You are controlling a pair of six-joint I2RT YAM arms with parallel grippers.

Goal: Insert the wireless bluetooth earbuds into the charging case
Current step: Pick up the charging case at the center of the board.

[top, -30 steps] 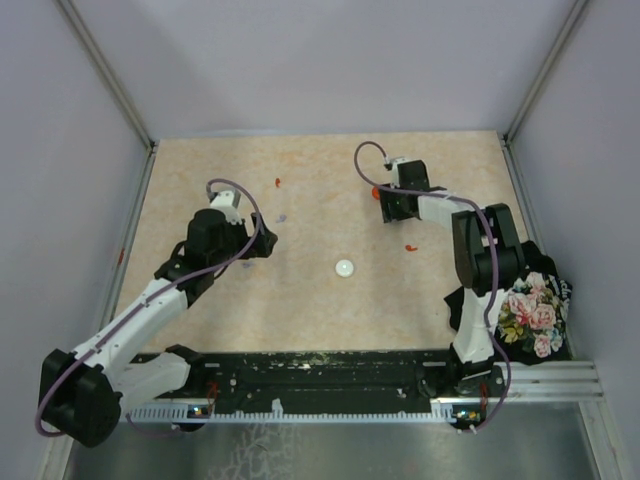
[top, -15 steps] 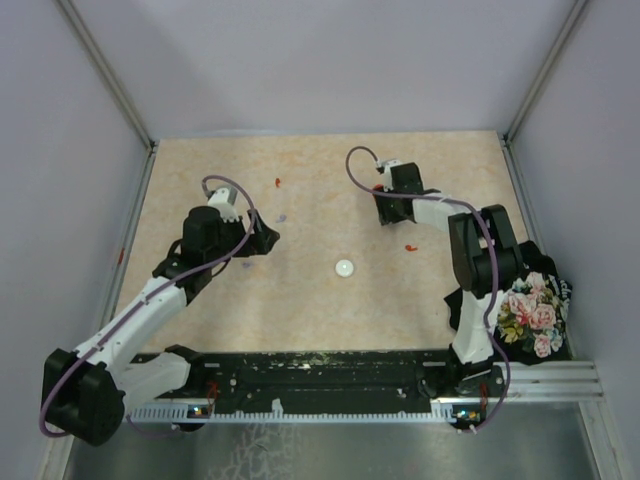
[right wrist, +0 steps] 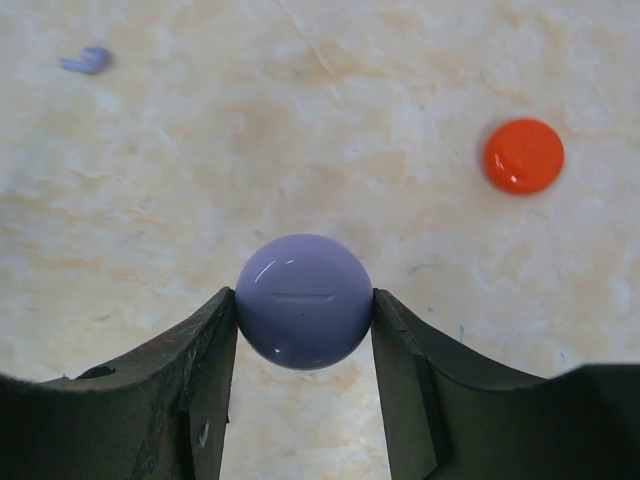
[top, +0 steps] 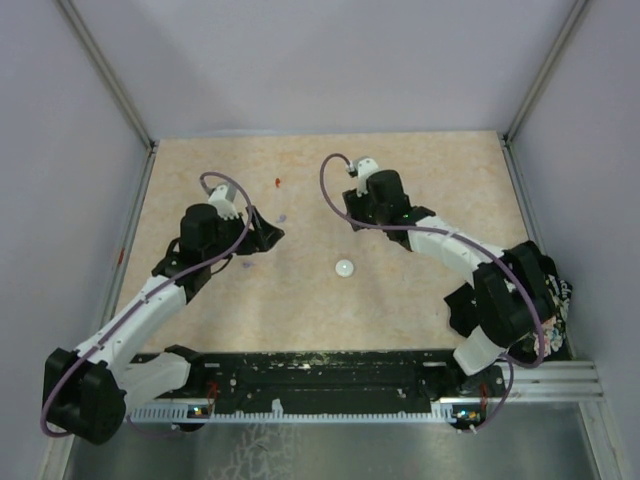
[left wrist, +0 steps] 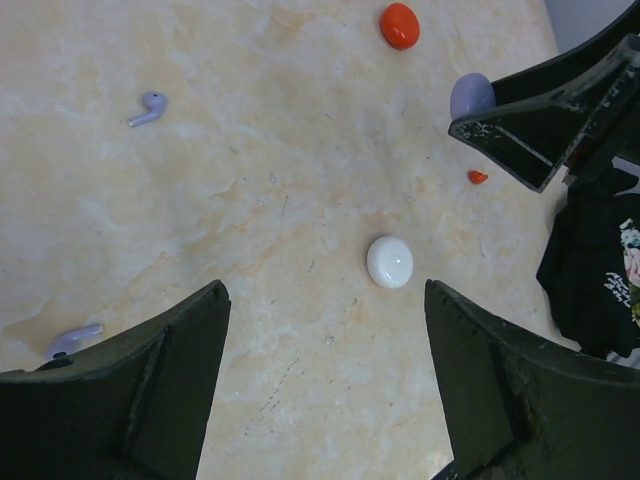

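A black floral cloth (left wrist: 588, 280) lies just off the beige marbled table's (left wrist: 300, 200) right edge.

The right tool (right wrist: 305, 305) pinches a round lavender disc (right wrist: 303, 295) (glossy, faintly slit); a red disc (right wrist: 523, 156) and a lavender earbud (right wrist: 88, 60) lie on the surface (right wrist: 300, 120).

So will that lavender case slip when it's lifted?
Possibly: the lavender case looks glossy and round, so the fingers touch only its curved edge. It is small, so probably light. Dropped on edge, it might roll.
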